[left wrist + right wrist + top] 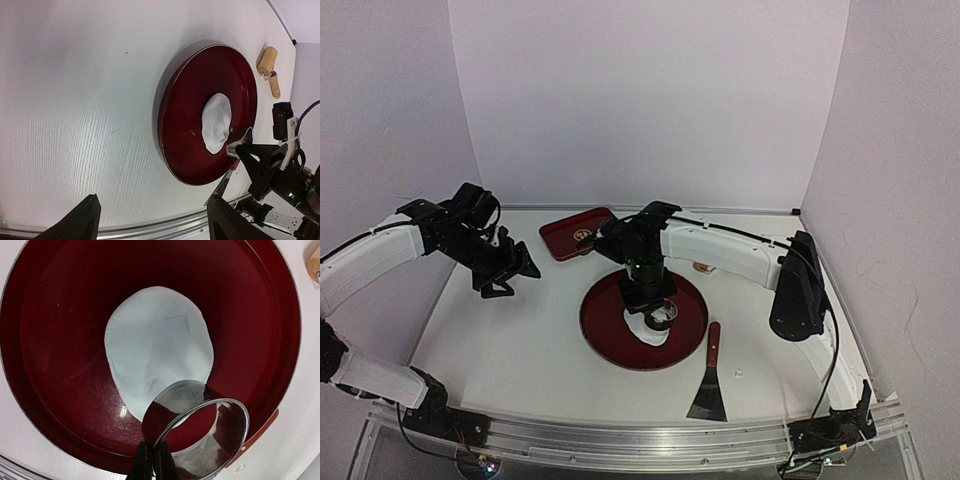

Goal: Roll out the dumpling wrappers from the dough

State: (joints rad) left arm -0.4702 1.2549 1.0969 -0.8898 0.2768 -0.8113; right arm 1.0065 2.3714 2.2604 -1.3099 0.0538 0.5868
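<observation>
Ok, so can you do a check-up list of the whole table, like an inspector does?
Surface: white table, metal rail along its near edge.
Job's things: flat white dough lying in the round red tray; wrappers: nothing seen.
Clutter: scraper beside the round tray, wooden rolling pin, rectangular red tray at the back.
Claws: right claw shut on the ring cutter, over one end of the dough (touching or not, cannot tell); left claw open, holding nothing.
Cables: black cable running down the right arm.
Surroundings: plain pale walls on three sides.
</observation>
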